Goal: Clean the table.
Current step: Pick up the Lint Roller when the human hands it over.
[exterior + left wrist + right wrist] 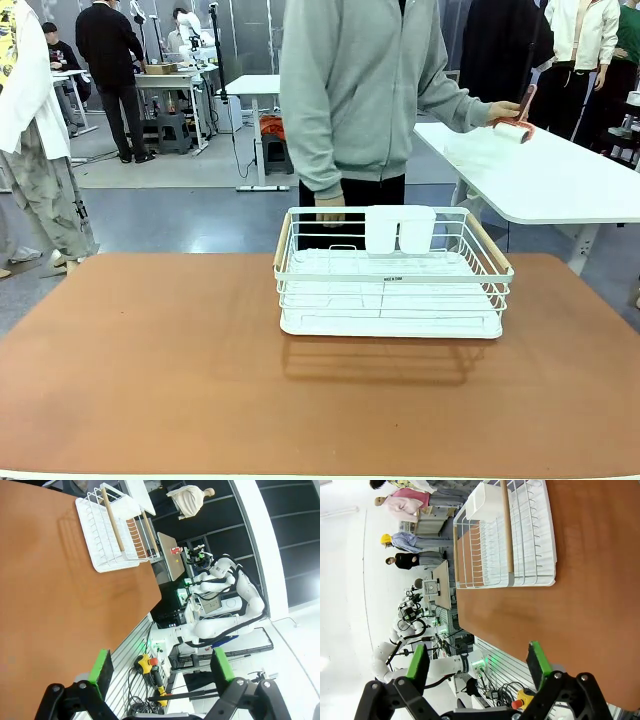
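The terracotta table [150,380] spans the foreground, its pale near edge running along the bottom. A white wire dish rack [392,275] stands near the far edge, right of centre, and bare top lies open to the left and in front. The left gripper [161,669] and right gripper [477,664] sit near the table's edge, fingers spread wide and holding nothing.

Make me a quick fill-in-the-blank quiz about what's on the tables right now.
The wire rack on the reddish-brown table is coloured ___.
The robot's left hand and right hand are both ___ and empty.
The person holding a roller on the white table wears ___ on top.
Missing words: white; open; grey.
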{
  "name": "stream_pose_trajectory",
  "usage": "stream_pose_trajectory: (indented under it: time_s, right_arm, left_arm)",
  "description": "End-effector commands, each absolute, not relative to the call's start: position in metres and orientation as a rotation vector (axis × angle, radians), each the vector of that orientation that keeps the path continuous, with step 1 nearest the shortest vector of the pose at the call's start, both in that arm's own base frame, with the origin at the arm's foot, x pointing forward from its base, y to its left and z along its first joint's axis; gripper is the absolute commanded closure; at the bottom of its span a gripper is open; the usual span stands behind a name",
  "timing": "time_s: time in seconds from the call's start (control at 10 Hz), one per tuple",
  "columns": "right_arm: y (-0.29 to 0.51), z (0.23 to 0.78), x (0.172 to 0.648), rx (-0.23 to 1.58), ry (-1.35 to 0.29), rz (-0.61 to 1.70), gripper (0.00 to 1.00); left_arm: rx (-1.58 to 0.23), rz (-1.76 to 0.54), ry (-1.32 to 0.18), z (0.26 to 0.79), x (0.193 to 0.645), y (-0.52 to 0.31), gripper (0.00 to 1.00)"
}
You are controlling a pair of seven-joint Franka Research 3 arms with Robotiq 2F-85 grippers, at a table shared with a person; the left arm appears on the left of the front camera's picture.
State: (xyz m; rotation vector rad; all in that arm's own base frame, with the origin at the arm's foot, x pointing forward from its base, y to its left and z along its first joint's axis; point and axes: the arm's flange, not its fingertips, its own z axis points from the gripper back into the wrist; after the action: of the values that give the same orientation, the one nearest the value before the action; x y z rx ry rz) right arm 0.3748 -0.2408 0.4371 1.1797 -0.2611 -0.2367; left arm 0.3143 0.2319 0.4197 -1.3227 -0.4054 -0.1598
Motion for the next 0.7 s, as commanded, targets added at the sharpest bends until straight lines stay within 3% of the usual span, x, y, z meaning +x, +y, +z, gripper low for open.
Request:
stream_pose_trajectory:
  time_s: [0.0, 0.6]
  right_arm:
    - [-0.2404, 0.4398, 0.3730, 1.181, -0.261, -0.227, 0.00]
    - [-0.2404, 0.4398, 0.3730, 1.181, -0.261, -0.227, 0.00]
  left_arm:
    - [-1.325, -0.171, -0.411, 0.4224, 0.3094, 0.2325, 0.00]
    - [-1.325, -0.171, -0.411, 0.4224, 0.3094, 0.2325, 0.00]
